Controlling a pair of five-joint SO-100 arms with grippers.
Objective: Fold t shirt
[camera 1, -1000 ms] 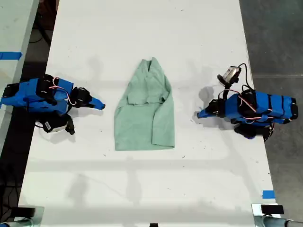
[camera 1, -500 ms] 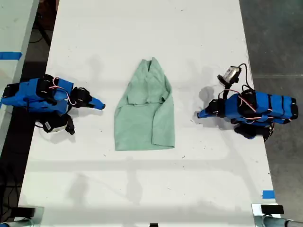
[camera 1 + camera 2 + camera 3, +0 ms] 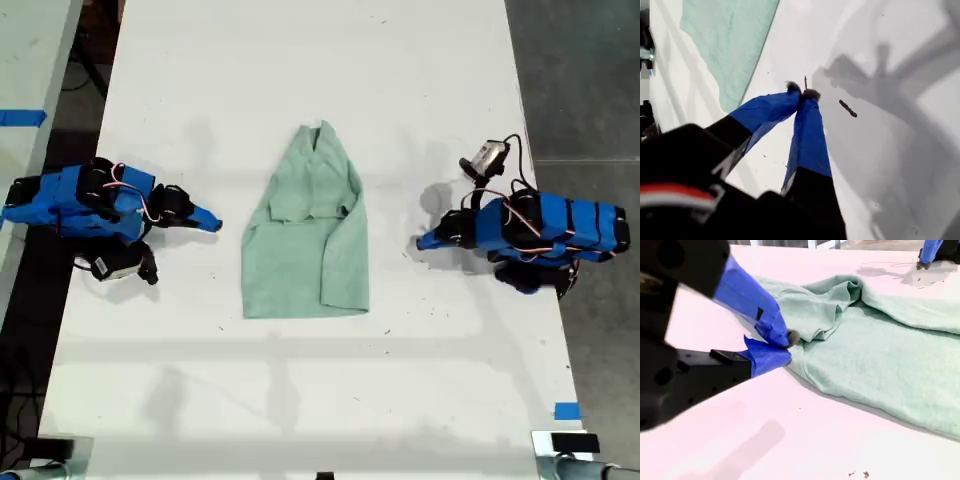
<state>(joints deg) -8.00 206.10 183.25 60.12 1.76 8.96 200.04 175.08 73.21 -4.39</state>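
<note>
The pale mint-green t shirt (image 3: 306, 238) lies flat in the middle of the white table (image 3: 300, 80), its sleeves folded in and its narrow end toward the top of the exterior view. My first gripper (image 3: 421, 242) rests on the table at the exterior view's right, shut and empty, a short gap from the shirt's edge. The first wrist view shows its tips (image 3: 802, 93) pressed together, the shirt (image 3: 727, 40) off ahead. My second gripper (image 3: 214, 225), at the exterior view's left, is shut too. Its tips (image 3: 786, 344) sit just beside the shirt (image 3: 875, 355), holding nothing.
Both blue arm bodies (image 3: 85, 205) (image 3: 545, 232) lie along the table's side edges in the exterior view. Another table with blue tape (image 3: 22, 117) stands at that view's left, and dark floor at its right. More blue tape (image 3: 567, 411) marks the near right corner. Small dark specks (image 3: 847, 108) lie by my first gripper.
</note>
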